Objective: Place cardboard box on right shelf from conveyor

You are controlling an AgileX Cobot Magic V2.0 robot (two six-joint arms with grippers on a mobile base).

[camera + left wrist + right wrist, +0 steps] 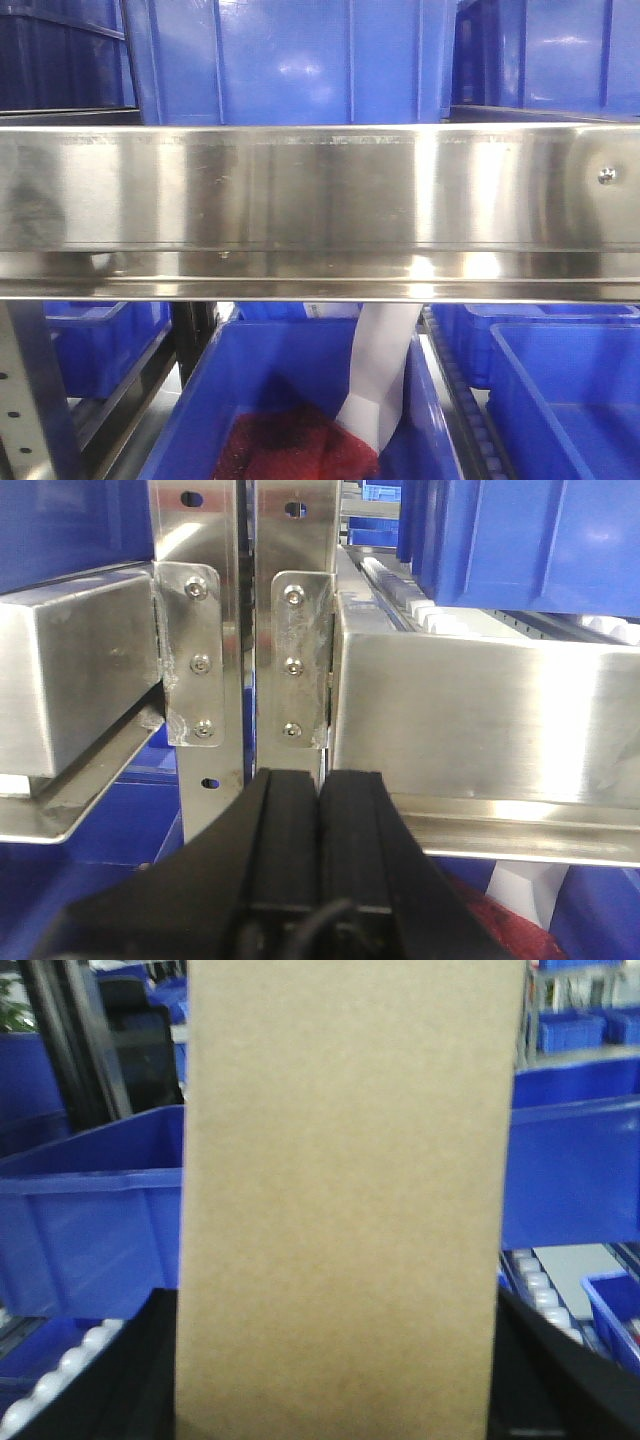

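Left gripper (320, 815), bottom centre of its wrist view: black fingers (285, 850) pressed together with nothing between them, facing steel uprights (205, 600). Front view: the right shelf (320, 200) shows its brushed lip across mid-frame, blue bins (300, 60) above and below. Right gripper (335, 1400) grips the cardboard box (340, 1190), which fills the centre of its view, dark jaws flanking its lower edges.

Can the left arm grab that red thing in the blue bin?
Probably not yet. The left gripper is shut and faces the steel upright; the red thing lies lower, under the shelf lip.
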